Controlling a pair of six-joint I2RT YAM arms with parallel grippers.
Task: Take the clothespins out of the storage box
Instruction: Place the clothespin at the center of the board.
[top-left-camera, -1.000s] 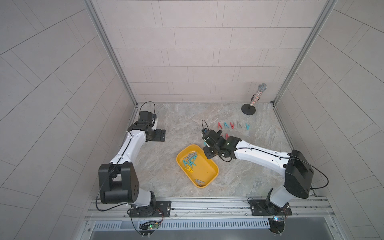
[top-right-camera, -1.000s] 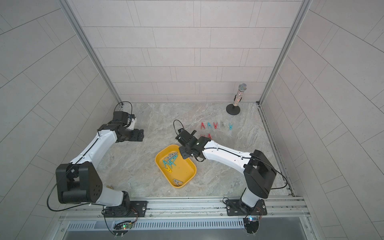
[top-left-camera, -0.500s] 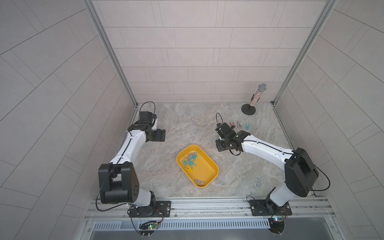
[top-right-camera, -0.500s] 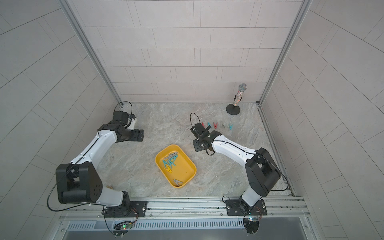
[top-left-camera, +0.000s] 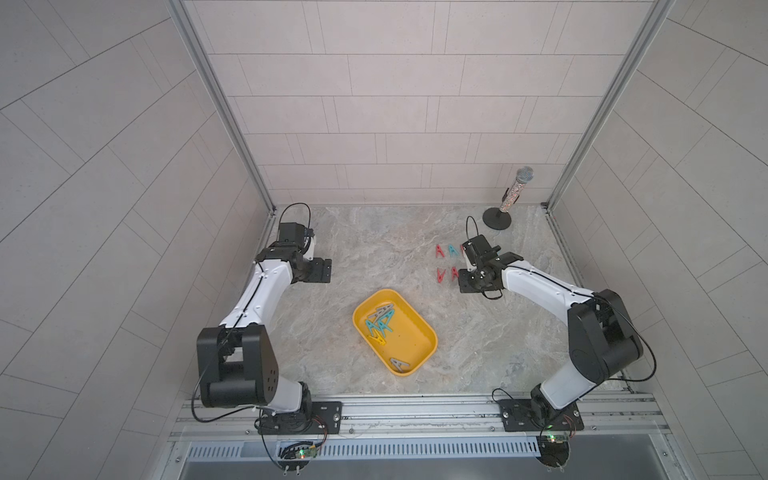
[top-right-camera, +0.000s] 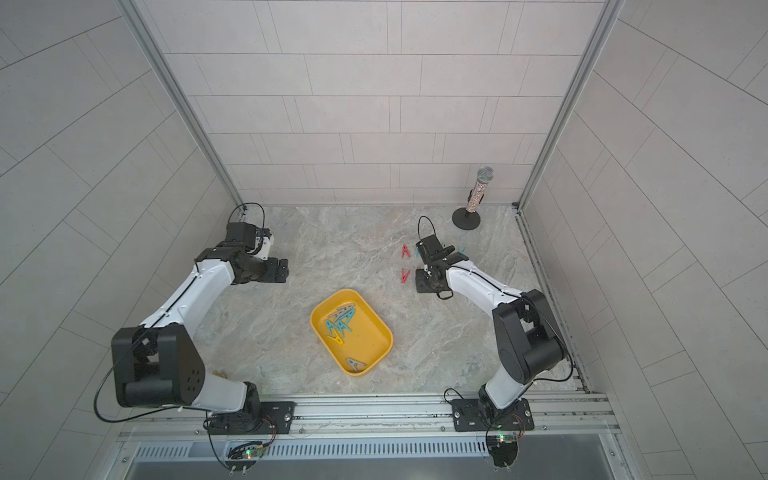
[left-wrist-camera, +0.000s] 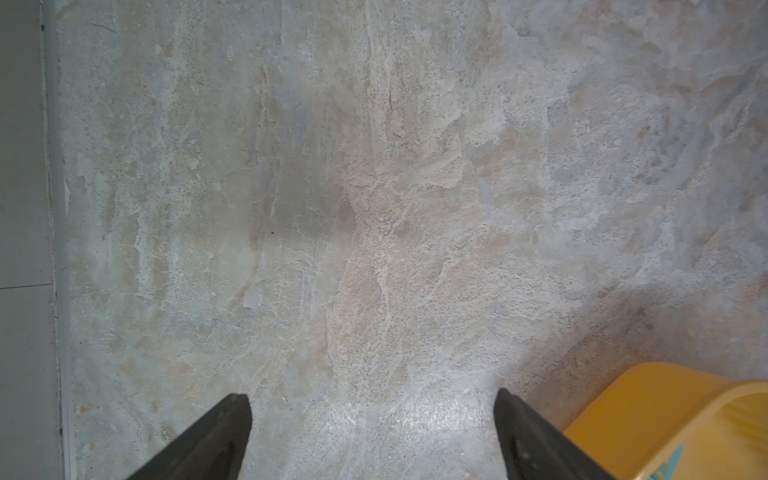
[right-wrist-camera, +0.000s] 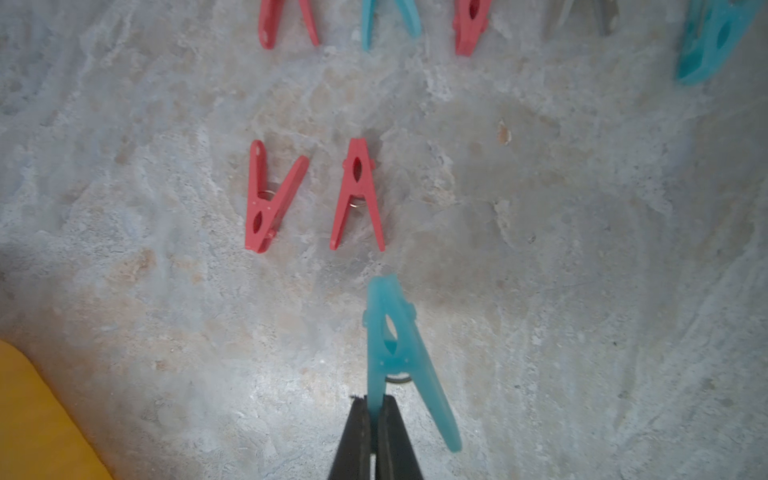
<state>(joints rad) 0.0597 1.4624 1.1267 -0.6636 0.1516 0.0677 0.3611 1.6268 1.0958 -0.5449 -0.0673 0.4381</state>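
Right gripper (right-wrist-camera: 372, 402) clamped thin on one leg of a translucent teal A-shaped clothespin (right-wrist-camera: 395, 363) above the mottled stone tabletop (right-wrist-camera: 582, 249), near two matte red pegs (right-wrist-camera: 356, 185); left gripper (left-wrist-camera: 372, 399) jaws wide; glossy round-cornered yellow storage box (top-left-camera: 419, 328) mid-table holds teal, grey and yellow pegs (top-left-camera: 380, 326).

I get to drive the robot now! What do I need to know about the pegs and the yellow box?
Left gripper: open, empty, above bare table.
Right gripper: shut on a teal clothespin, near the ones already out.
Done: seven clothespins lie on the table, a row of five and two red ones.
Left: put this one down, then empty the storage box; teal, grey and one yellow peg are inside.
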